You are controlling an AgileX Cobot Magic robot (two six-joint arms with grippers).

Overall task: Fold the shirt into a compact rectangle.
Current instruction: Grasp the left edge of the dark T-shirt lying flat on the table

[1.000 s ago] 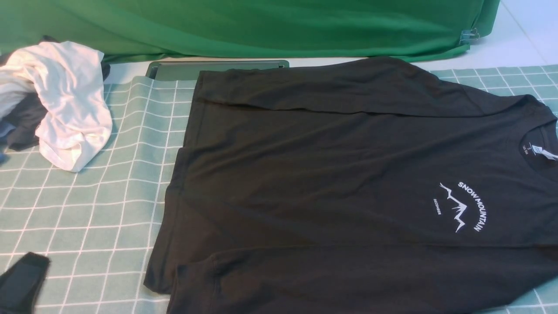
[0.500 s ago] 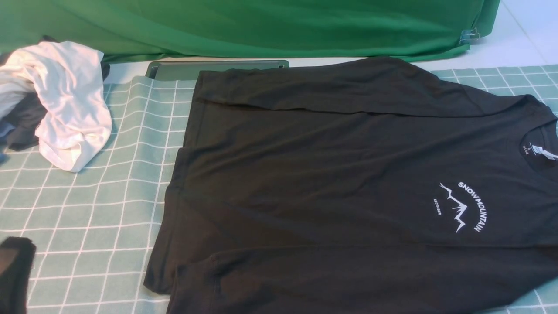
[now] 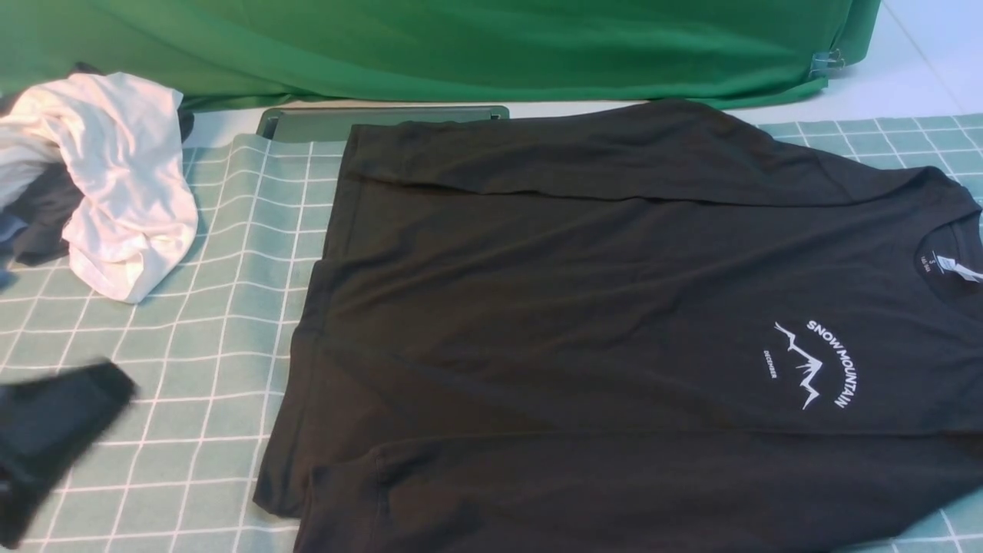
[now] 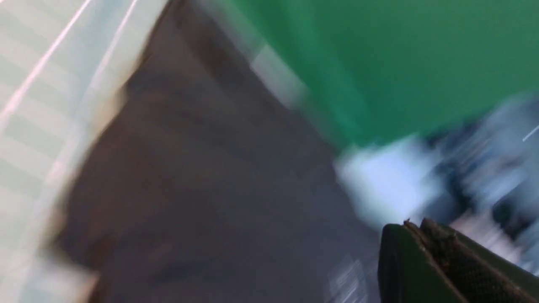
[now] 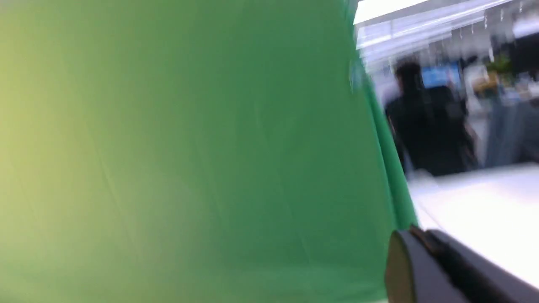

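**One shirt (image 3: 584, 307) lying flat on one checked mat (image 3: 192, 346), collar to the right; both grippers closed and empty.**

By size, I count one green cloth (image 3: 430, 46) along the far side. The shirt's long axis runs left to right, with the hem facing left and both long sides folded inward. Its collar and near edge reach the frame's limits. One white garment (image 3: 115, 177) is heaped far left, well apart from the hem, with bare mat between as working room. One grey tray (image 3: 307, 123) lies partly under the shirt's far corner. The left gripper (image 4: 414, 229), apparently the blurred dark shape low left, is clear of the shirt, its jaws together on nothing. The right gripper (image 5: 414, 233) is likewise closed and empty.
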